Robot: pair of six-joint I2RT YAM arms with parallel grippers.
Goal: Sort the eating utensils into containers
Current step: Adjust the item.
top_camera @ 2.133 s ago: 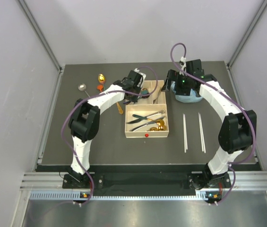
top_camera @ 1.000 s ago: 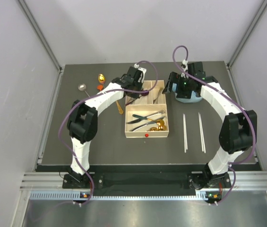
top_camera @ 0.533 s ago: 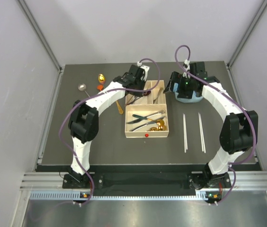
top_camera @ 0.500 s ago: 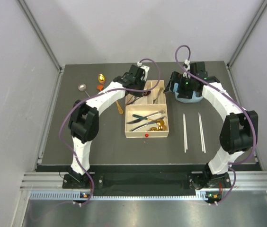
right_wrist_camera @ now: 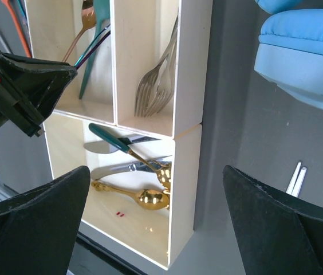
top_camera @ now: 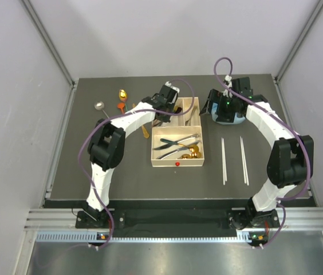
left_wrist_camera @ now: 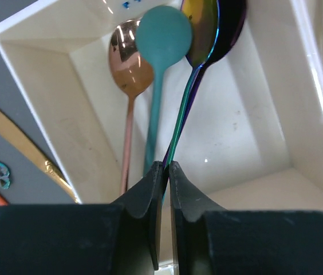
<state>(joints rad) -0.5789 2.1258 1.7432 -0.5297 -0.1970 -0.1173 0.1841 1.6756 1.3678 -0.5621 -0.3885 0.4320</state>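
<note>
Left claw [left_wrist_camera: 163,167], purple spoon [left_wrist_camera: 214,30]: farther right

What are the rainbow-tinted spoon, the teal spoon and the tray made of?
Rainbow-tinted spoon: likely polished metal, mirror sheen with shifting colours. Teal spoon: perhaps plastic or coated metal, flat matte, no reflections. Tray: cream, dull, scuffed; painted wood or plastic, cannot tell.

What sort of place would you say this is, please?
Likely a robot test cell: two arms bolted to a metal rail, plain grey walls round a dark table, cutlery beside a cream tray.
</note>
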